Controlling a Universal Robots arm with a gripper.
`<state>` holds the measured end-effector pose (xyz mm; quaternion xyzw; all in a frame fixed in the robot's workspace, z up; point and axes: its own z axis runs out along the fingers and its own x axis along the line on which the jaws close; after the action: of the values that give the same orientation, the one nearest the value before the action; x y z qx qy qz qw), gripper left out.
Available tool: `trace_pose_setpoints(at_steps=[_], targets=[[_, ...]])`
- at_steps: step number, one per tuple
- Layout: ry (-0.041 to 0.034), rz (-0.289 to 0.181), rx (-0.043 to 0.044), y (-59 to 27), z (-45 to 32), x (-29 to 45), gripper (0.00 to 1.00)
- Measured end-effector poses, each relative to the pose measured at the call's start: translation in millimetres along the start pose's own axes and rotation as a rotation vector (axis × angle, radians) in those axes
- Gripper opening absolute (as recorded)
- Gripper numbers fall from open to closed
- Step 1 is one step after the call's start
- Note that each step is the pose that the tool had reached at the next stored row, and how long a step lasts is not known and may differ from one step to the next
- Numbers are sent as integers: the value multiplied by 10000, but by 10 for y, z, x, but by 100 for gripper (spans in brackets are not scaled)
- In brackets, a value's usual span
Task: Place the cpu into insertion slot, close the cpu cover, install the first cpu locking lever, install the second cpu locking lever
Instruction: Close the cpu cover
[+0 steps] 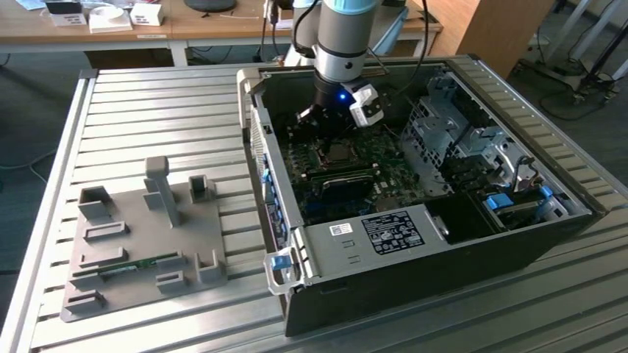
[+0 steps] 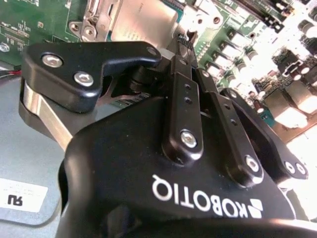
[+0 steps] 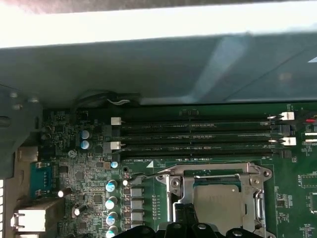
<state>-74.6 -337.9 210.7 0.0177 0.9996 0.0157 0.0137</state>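
Even, diffuse room light fills the exterior view. The ribbed metal surface (image 1: 147,95) reads pale grey with a soft sheen. The inside of the computer case (image 1: 294,81) sits in shadow beneath the arm (image 1: 343,44), where a small blue lamp (image 1: 340,95) glows. In the second wrist view the circuit board (image 2: 29,25) burns out to white glare beyond the black tool (image 2: 187,44), whose body carries soft highlights. In the first wrist view a strip past the case wall (image 3: 148,74) is blown white, and the circuit board lies dim and greenish.
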Motion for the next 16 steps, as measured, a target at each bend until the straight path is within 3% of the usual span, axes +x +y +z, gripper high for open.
trace_pose_setpoints(at_steps=[16], targets=[[-28, 0, -11, -2, 42, 33, 11]])
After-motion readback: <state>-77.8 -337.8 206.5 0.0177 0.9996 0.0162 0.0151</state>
